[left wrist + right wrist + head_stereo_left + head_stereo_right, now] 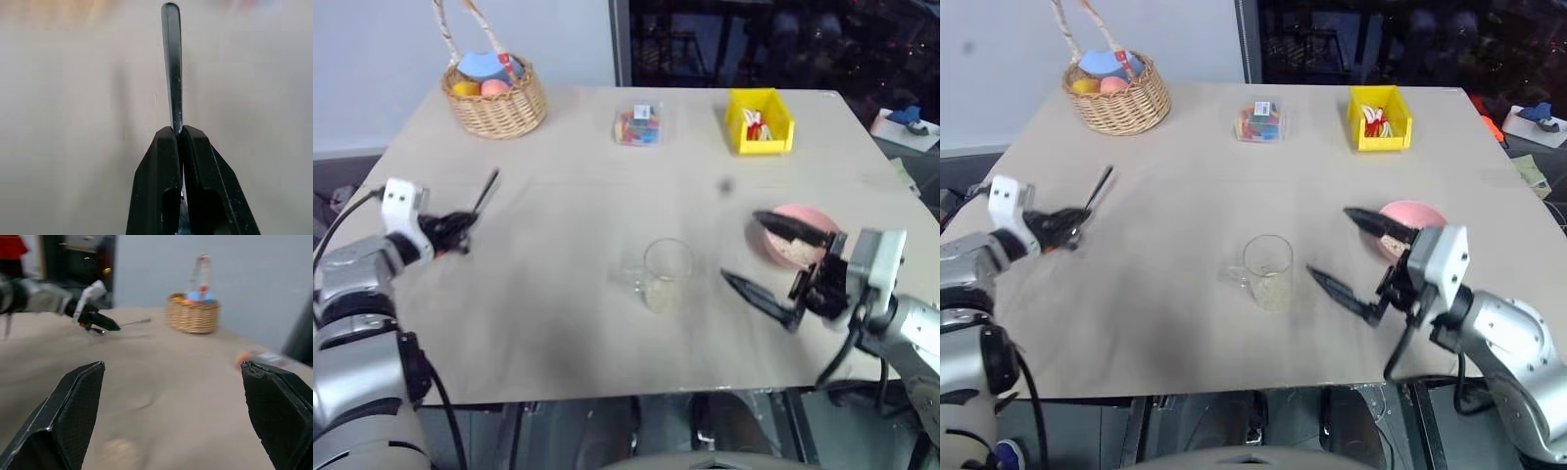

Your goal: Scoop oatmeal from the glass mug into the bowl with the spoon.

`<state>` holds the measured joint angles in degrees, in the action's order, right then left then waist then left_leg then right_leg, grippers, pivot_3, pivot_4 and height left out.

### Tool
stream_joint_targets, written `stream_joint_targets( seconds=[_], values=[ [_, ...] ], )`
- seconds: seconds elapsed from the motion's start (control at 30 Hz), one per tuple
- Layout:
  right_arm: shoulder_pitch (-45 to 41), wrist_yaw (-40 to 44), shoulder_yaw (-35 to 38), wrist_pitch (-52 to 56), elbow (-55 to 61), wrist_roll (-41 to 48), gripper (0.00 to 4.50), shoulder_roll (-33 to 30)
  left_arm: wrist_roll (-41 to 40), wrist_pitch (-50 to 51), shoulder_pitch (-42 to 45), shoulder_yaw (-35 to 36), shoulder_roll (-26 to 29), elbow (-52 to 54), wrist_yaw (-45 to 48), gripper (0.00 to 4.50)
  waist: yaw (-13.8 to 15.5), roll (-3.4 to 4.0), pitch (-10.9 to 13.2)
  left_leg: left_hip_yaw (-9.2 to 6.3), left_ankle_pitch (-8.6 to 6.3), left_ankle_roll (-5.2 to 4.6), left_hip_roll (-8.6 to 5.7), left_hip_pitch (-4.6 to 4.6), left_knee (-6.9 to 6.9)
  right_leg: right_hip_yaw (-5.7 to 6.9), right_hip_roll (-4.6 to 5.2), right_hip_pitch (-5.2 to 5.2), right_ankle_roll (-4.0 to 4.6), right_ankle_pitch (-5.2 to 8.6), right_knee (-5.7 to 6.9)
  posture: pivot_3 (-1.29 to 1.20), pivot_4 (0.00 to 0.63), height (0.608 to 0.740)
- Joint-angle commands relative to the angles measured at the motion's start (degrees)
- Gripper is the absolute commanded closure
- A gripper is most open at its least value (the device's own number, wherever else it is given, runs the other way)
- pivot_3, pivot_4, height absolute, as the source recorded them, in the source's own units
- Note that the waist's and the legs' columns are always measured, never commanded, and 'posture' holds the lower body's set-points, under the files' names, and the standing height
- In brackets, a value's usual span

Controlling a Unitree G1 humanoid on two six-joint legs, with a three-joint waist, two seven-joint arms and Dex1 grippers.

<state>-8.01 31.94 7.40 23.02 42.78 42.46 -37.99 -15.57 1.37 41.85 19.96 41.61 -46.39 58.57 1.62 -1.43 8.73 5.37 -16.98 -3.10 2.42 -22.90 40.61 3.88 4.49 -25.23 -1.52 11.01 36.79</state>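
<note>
The left gripper point(460, 230) has its fingers pinched tight on the thin spoon point(485, 192), well apart from the glass mug point(666, 275) mid-tabletop, so it might slip or twist while scooping, while the right gripper point(769, 262) moves with fingers wide apart.

A wicker basket point(496, 106) with a tall looped handle stands at the far left corner of the beige table point(558, 323) and holds blue, yellow and orange items. A clear plastic box point(637, 125) of colourful pieces sits at the far centre. A yellow rectangular bin point(759, 121) stands just to its right.
</note>
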Motion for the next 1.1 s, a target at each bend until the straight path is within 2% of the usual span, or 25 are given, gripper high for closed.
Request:
stream_joint_targets(
  seconds=[0.03, 0.1, 0.17, 0.3, 0.4, 0.6, 0.7, 0.77, 0.83, 0.97, 1.1],
  values=[
    [-10.94, -5.46, -1.40, 11.05, -1.74, 2.42, 0.00, -3.29, -4.99, 1.38, 0.02, -2.36, -4.99, 22.39, -2.49, 4.42, -0.34, -0.03, 0.02, 0.02, 0.00, -0.01, -0.07, 0.00, 0.02, -0.02, 0.02, 0.02, -0.06, -0.04, -0.01, 0.00, 0.150, 0.740],
    [-20.33, -9.15, -4.06, 17.84, -7.13, 1.75, 0.00, -2.65, -2.94, -1.56, 0.19, -6.54, -7.32, 28.82, -2.21, 4.42, -1.32, -0.02, 0.02, 0.11, -0.05, -0.09, -0.15, 0.02, 0.00, -0.06, 0.00, 0.02, -0.08, -0.04, -0.07, 0.00, 0.150, 0.740],
    [-27.13, -9.64, -4.55, 22.33, -12.60, 6.53, 0.00, 0.41, -1.88, -3.43, 0.36, -9.54, -8.31, 31.81, -1.41, 4.42, -1.84, -0.03, 0.03, 0.28, -0.06, -0.11, -0.25, 0.09, -0.14, -0.15, -0.05, -0.01, -0.09, -0.05, -0.12, 0.00, 0.150, 0.740],
    [-37.59, -18.65, -4.62, 28.73, -23.11, 7.21, 0.00, 11.13, 2.32, -13.35, 0.45, -15.39, -9.16, 31.58, 1.49, 4.42, -2.38, 0.01, 0.05, 0.42, 0.00, -0.01, -0.09, 0.12, -0.32, -0.14, -0.35, -0.08, -0.08, -0.04, -0.08, 0.00, 0.150, 0.740],
    [-39.80, -21.41, -4.70, 30.22, -25.94, 7.75, 0.00, 16.56, 3.22, -15.81, 0.70, -17.75, -11.48, 32.85, 0.38, 4.42, -2.29, 0.03, 0.06, 0.49, 0.07, 0.11, -0.06, -0.02, -0.36, -0.16, -0.36, -0.26, -0.06, -0.04, 0.01, 0.00, 0.150, 0.740],
    [-42.07, -23.82, -2.86, 32.92, -27.29, 9.51, 0.00, 22.48, 3.68, -17.75, 0.49, -19.18, -12.23, 33.75, -0.45, 4.42, -2.24, 0.04, 0.06, 0.45, 0.05, 0.08, -0.09, -0.12, -0.32, -0.22, -0.31, -0.30, -0.08, -0.05, -0.05, 0.00, 0.150, 0.740],
    [-42.67, -24.01, -2.11, 33.82, -27.40, 10.37, 0.76, 23.71, 3.59, -17.74, 0.28, -19.39, -12.07, 34.31, -0.61, 4.50, -2.23, 0.04, 0.06, 0.34, 0.05, 0.08, -0.08, -0.12, -0.33, -0.19, -0.32, -0.31, -0.09, -0.04, -0.05, 0.00, 0.150, 0.740],
    [-42.70, -23.91, -2.06, 34.51, -27.31, 10.45, 1.57, 23.56, 3.57, -17.69, 0.46, -19.56, -12.17, 34.44, -0.84, 4.50, -2.25, 0.04, 0.07, 0.30, 0.05, 0.08, -0.07, -0.12, -0.33, -0.18, -0.32, -0.31, -0.09, -0.04, -0.04, 0.00, 0.150, 0.740],
    [-42.57, -24.05, -1.68, 34.96, -27.24, 10.78, 2.63, 23.68, 3.35, -17.57, 0.53, -19.81, -12.41, 34.64, -0.91, 4.50, -2.28, 0.04, 0.07, 0.27, 0.05, 0.08, -0.07, -0.11, -0.33, -0.19, -0.32, -0.31, -0.09, -0.04, -0.03, 0.00, 0.150, 0.740],
    [-42.61, -24.11, -0.92, 35.51, -27.14, 11.02, 4.47, 23.77, 3.10, -17.63, 0.42, -19.99, -12.35, 34.60, -0.44, 4.50, -2.34, 0.07, 0.08, 0.23, 0.05, 0.08, -0.07, -0.10, -0.33, -0.20, -0.32, -0.31, -0.09, -0.04, -0.03, 0.00, 0.150, 0.740],
    [-42.90, -24.43, -0.10, 35.68, -27.53, 11.45, 4.47, 23.62, 1.68, -16.71, -0.08, -19.91, -11.83, 34.87, 1.05, 4.50, -2.37, 0.10, 0.10, 0.23, 0.05, 0.08, -0.06, -0.09, -0.34, -0.21, -0.33, -0.31, -0.09, -0.04, -0.03, 0.00, 0.150, 0.740]
  ],
)
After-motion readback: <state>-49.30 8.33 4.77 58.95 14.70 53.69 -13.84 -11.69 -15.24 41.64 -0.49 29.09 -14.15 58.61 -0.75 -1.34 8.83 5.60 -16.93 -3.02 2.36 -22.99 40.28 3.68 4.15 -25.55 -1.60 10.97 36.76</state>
